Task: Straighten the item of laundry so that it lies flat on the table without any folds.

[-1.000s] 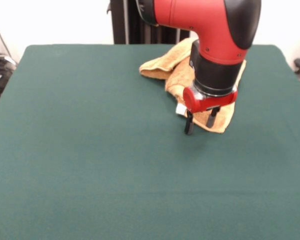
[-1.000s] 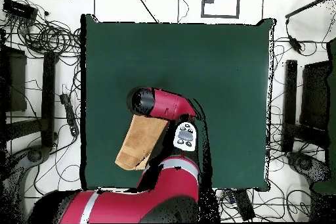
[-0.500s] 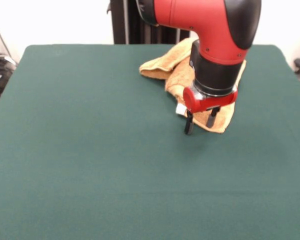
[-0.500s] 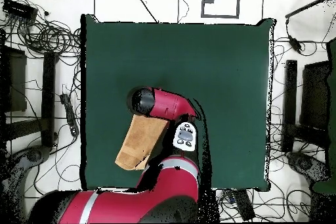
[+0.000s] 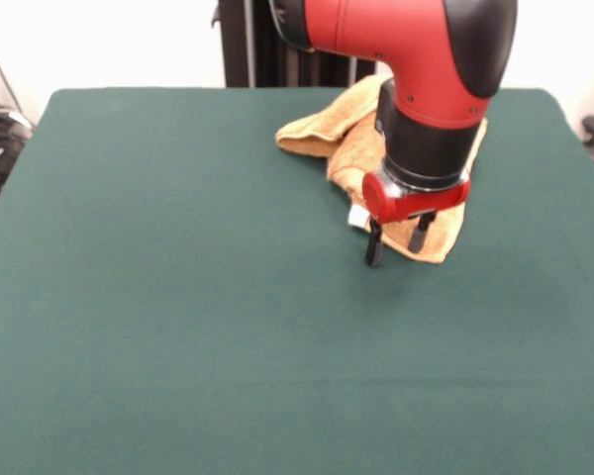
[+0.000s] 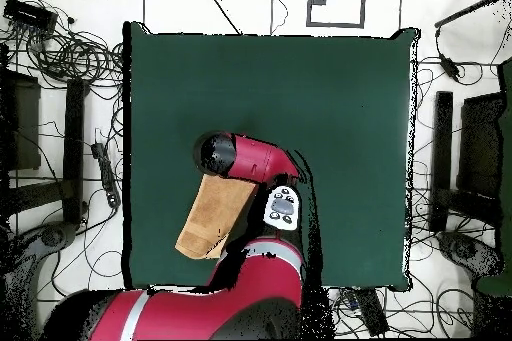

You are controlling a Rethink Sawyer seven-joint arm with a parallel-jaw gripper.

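Towel lies bunched on the counter, its long axis running toward 11 o'clock from the gripper, jaws spread over its near corner

Orange-yellow towel, plain dark green table, red and black arm.

Arm hides towel middle; overhead: hand unseen.

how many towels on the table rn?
1. The orange-yellow terry towel lies bunched on the dark green felt table, partly under the gripper; the arm could hide more.
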